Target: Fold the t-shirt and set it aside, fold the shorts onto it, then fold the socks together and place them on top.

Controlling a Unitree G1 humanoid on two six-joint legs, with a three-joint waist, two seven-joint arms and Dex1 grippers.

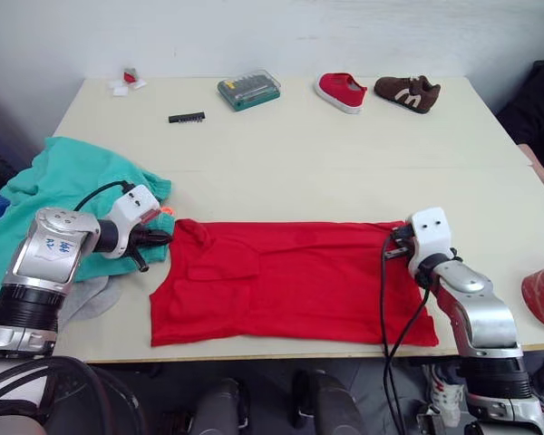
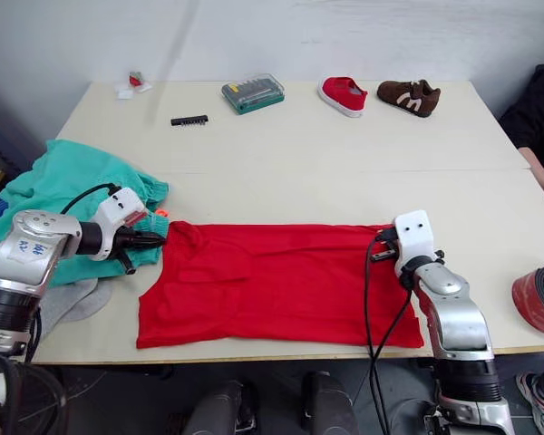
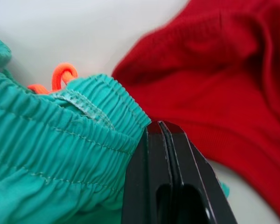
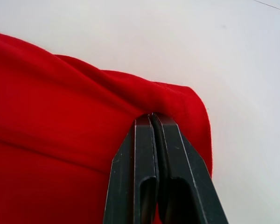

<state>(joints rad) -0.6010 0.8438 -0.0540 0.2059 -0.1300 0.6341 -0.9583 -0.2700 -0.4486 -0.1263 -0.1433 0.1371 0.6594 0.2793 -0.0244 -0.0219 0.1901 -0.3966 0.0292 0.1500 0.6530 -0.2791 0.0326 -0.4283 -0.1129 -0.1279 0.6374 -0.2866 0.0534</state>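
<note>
Red t-shirt (image 1: 290, 281) is lying flat while my right gripper (image 4: 154, 116) is pinching its corner; my left gripper (image 3: 159, 125) is clenched beside the shorts (image 1: 63, 190).

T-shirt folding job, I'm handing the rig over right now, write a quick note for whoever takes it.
Left hand: fingers shut, at the t-shirt's edge nearest the shorts; whether it grips cloth is unclear.
Right hand: shut on the t-shirt's far corner at the opposite end.
T-shirt lies as a flat wide band along the table's near edge, apparently folded once lengthwise.
Shorts are bunched at the robot's left, unfolded, orange drawstring showing.
A sock lies beside them, under the left arm.
Left: finish folding the t-shirt and set it aside, fold the shorts onto it, then the socks on top.
</note>
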